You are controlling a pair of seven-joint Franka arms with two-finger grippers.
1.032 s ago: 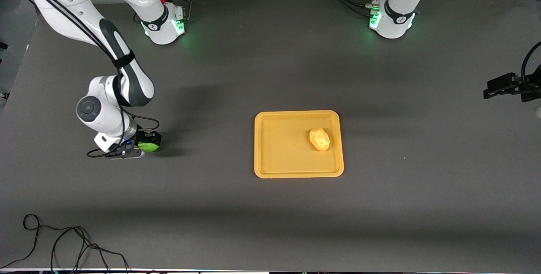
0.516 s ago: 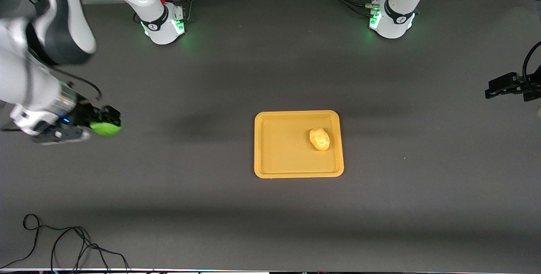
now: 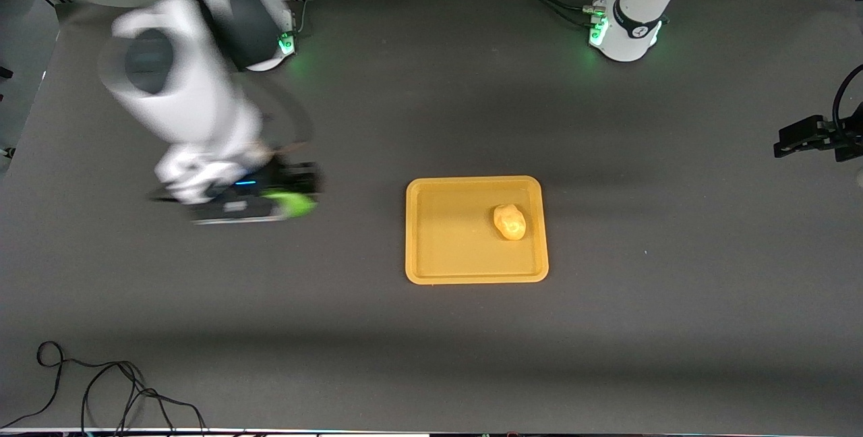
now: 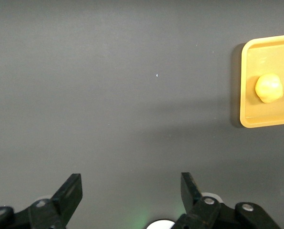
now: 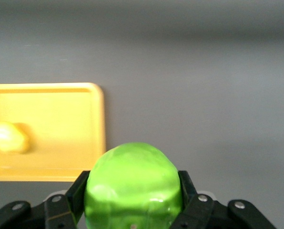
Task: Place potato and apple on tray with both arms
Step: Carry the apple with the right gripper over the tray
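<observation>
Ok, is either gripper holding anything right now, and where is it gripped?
The right gripper holds the apple, its fingers pressing the fruit's two sides, in the air over bare table. The left gripper is open and holds nothing.

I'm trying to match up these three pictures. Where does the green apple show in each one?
Front view: the apple is in the right gripper, over bare table toward the right arm's end.
Left wrist view: not in it.
Right wrist view: the apple fills the bottom, clamped between the fingers.
Shared landmark: the tray holding the potato.
</observation>
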